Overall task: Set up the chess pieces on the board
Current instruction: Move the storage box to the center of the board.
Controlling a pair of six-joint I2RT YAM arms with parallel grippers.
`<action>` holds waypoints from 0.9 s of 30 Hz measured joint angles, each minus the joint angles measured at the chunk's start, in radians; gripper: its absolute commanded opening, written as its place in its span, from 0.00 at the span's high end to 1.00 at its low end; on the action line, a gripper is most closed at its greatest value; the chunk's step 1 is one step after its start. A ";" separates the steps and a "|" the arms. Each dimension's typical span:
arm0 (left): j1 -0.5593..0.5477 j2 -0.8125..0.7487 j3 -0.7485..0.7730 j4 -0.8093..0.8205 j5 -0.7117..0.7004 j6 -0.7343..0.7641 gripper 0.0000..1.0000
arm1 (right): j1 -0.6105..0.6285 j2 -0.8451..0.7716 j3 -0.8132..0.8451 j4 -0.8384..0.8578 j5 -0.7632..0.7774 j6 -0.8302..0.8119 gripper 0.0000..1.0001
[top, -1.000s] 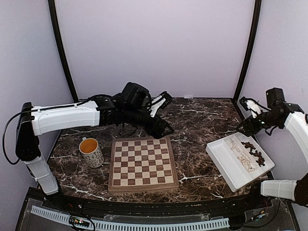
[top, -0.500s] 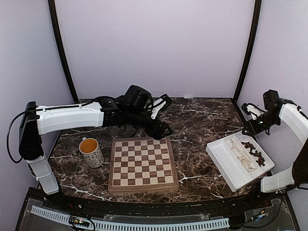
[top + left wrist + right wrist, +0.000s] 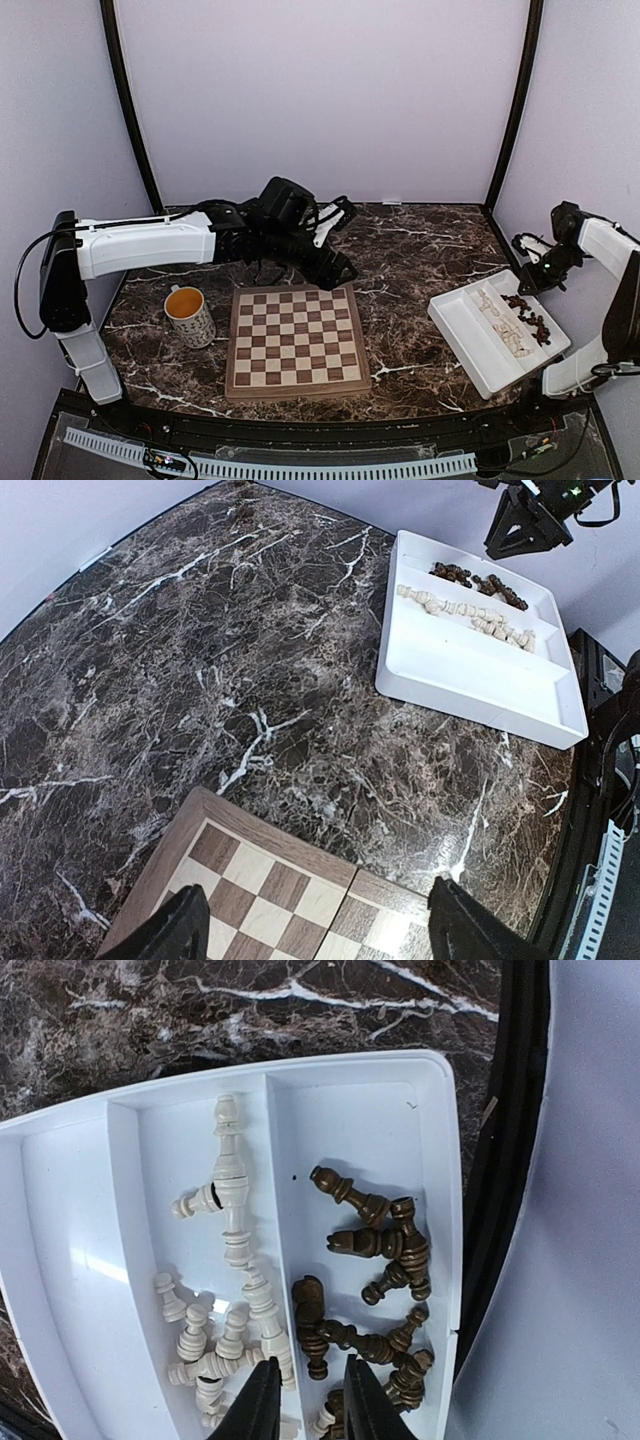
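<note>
The left arm [image 3: 140, 245] was stretched long and nearly level from its base across the marble table [image 3: 420, 250], with the wrist bent downward. The left gripper [image 3: 325, 925] was held released, its fingers spread wide with nothing between them. The board [image 3: 296, 340] lay directly beneath that gripper and reached from it back toward the arm's base; no pieces could be seen on its squares. A mug [image 3: 189, 315] stood beside the board, below the arm's forearm. The right arm [image 3: 605, 245] was folded steeply, the elbow raised and the wrist pointed down. The right gripper [image 3: 312, 1400] was poised above a white tray [image 3: 60, 1210], its fingers brought close together with a narrow gap left; whether anything was pinched could not be told. The cream pieces [image 3: 232, 1175] lay tumbled in the tray's middle compartment, just ahead and to one side of the fingertips. The dark brown pieces [image 3: 385, 1240] were heaped in the outer compartment, right under and ahead of them.
</note>
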 measured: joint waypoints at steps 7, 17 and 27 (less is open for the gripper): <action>0.000 0.010 0.002 -0.003 0.002 -0.002 0.22 | 0.023 -0.014 -0.062 -0.023 -0.034 -0.089 0.73; 0.000 0.033 0.006 -0.010 0.010 -0.009 0.22 | 0.145 0.015 -0.127 -0.002 -0.020 -0.116 0.74; 0.000 0.033 0.017 -0.015 0.012 -0.010 0.22 | 0.240 0.136 -0.078 0.113 0.041 -0.027 0.75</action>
